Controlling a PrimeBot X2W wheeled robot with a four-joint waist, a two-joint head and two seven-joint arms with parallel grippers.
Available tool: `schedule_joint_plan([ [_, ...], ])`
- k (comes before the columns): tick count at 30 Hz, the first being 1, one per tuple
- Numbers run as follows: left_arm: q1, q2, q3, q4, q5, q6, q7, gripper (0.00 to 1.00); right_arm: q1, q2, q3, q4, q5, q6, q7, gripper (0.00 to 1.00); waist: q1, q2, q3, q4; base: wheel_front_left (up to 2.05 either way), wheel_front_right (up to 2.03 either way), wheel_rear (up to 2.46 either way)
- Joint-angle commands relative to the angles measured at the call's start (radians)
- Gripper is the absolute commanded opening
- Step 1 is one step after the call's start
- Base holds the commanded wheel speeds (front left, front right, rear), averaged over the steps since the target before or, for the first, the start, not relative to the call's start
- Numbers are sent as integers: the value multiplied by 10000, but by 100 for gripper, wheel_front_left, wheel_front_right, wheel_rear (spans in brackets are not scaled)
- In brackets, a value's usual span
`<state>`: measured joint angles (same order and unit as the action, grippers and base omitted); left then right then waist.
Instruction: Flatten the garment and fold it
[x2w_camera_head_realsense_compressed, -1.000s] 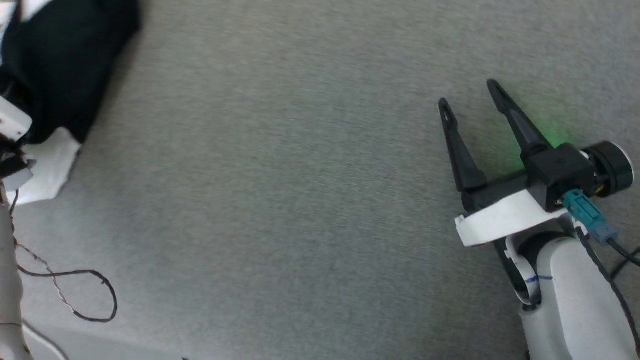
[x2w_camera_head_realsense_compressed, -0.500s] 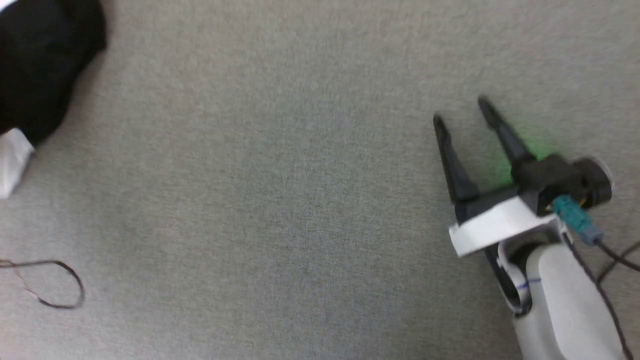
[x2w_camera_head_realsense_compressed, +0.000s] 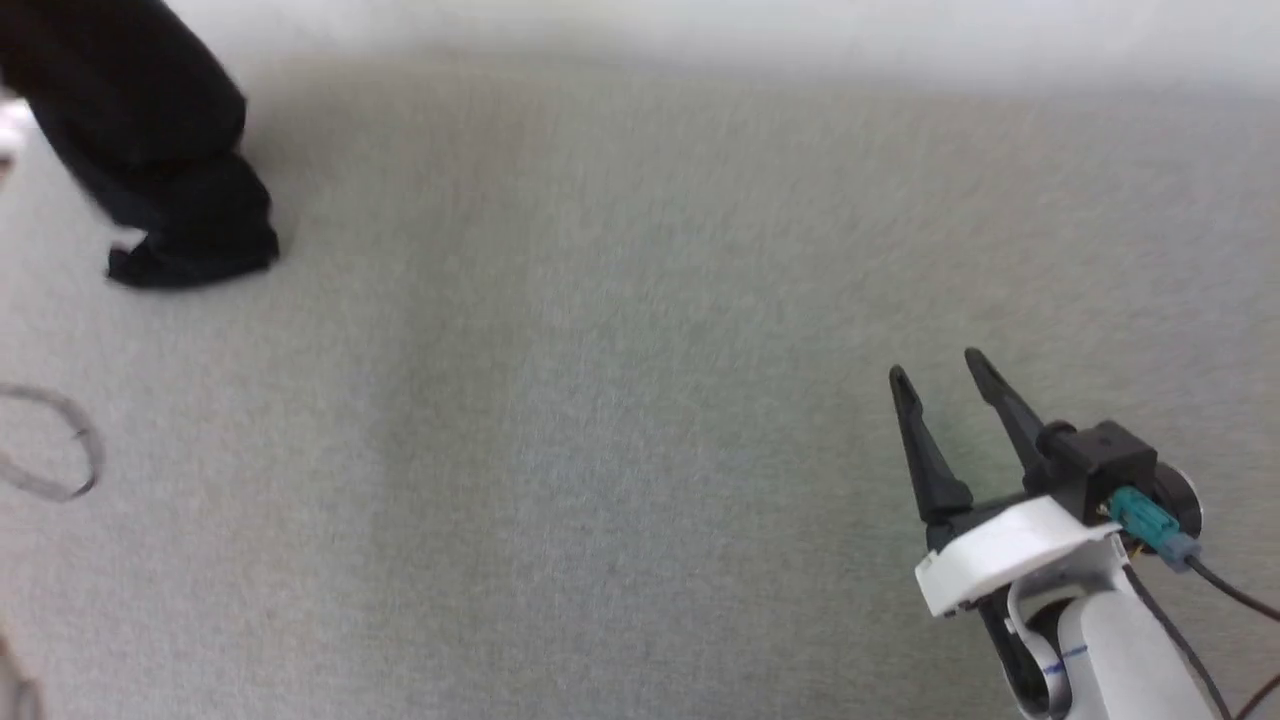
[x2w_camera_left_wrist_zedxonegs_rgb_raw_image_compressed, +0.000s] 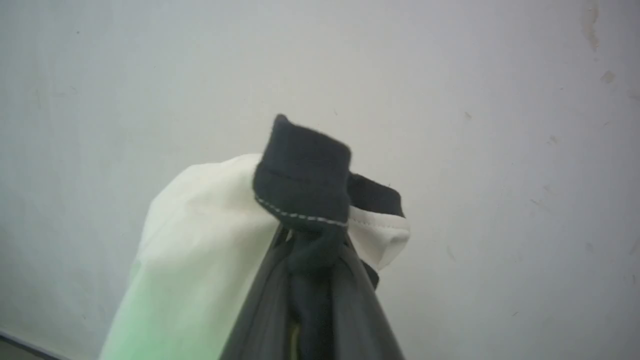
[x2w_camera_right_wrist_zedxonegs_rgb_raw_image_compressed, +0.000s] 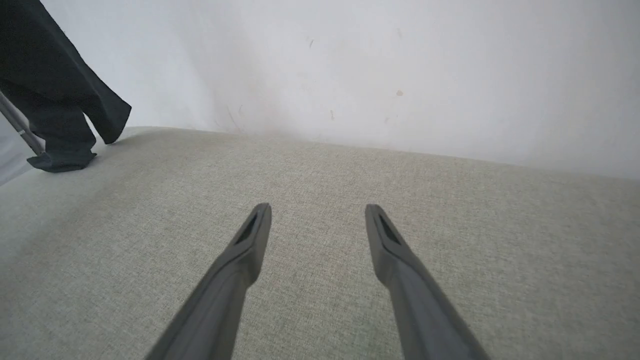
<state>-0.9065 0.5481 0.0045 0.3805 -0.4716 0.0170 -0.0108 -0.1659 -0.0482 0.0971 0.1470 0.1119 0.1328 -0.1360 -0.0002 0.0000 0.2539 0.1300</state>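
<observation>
Left gripper (x2w_camera_left_wrist_zedxonegs_rgb_raw_image_compressed: 312, 235): pinched tight on a black-and-white fold of the shirt (x2w_camera_left_wrist_zedxonegs_rgb_raw_image_compressed: 200, 225), held up before a pale wall (x2w_camera_left_wrist_zedxonegs_rgb_raw_image_compressed: 500, 100). Right gripper (x2w_camera_head_realsense_compressed: 938, 366): spread wide, empty, low over the grey fabric surface (x2w_camera_head_realsense_compressed: 600, 400). Black sleeve (x2w_camera_head_realsense_compressed: 170, 200) hanging at far left of head view, cuff touching that surface.

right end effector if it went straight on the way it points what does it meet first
The right end effector would probably meet the bare grey surface near its far edge, or else the white wall behind; depth is unclear. The garment hangs well off that line.
</observation>
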Motion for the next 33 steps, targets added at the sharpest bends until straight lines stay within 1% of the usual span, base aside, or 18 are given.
schedule_joint_plan([
  [1, -264, -330, -266, -500, 81, -72, 38, 0, 172, -21, -45, 19, 125, -21, -82, 100, 2, 0, -1679, -787, 0, 0, 0],
  [5, -466, -1016, -777, -1407, -59, -79, 318, 0, 355, -21, -103, 31, 209, -21, -85, 100, 2, 0, -2013, -1328, 0, 0, 0],
  [9, -573, -1750, -1277, -1992, -305, -116, 583, 0, 490, -21, -55, -2, 235, -21, -33, 100, 2, 0, -2169, -1881, 0, 0, 0],
  [14, -577, -2541, -1840, -2268, -568, -184, 757, 0, 585, -21, 19, -78, 275, -21, 16, 100, 2, 0, -2189, -2502, 0, 0, 0],
  [18, -276, -3252, -2247, -2320, -891, -227, 787, 0, 624, -21, 58, -124, 270, -21, 42, 100, 2, 0, -2120, -2871, 0, 0, 0],
  [22, 687, -3837, -2827, -2063, -1182, -284, 1031, 0, 631, -20, 102, -142, 299, -21, 43, 100, 2, 0, -2053, -3162, 0, 0, 0],
  [25, 1744, -4115, -3244, -1668, -1365, -259, 1267, 0, 658, -20, 101, -155, 314, -21, 49, 100, 2, 0, -2021, -3305, 0, 0, 0],
  [31, 3834, -4302, -4021, -300, -1413, -5, 1742, 0, 688, -20, 138, -191, 301, -21, 87, 100, 2, 0, -1931, -3459, 0, 0, 0],
  [33, 4420, -4370, -4297, 220, -1481, 43, 2065, 0, 680, -20, 135, -211, 304, -21, 95, 100, 2, 0, -1885, -3459, 0, 0, 0],
])
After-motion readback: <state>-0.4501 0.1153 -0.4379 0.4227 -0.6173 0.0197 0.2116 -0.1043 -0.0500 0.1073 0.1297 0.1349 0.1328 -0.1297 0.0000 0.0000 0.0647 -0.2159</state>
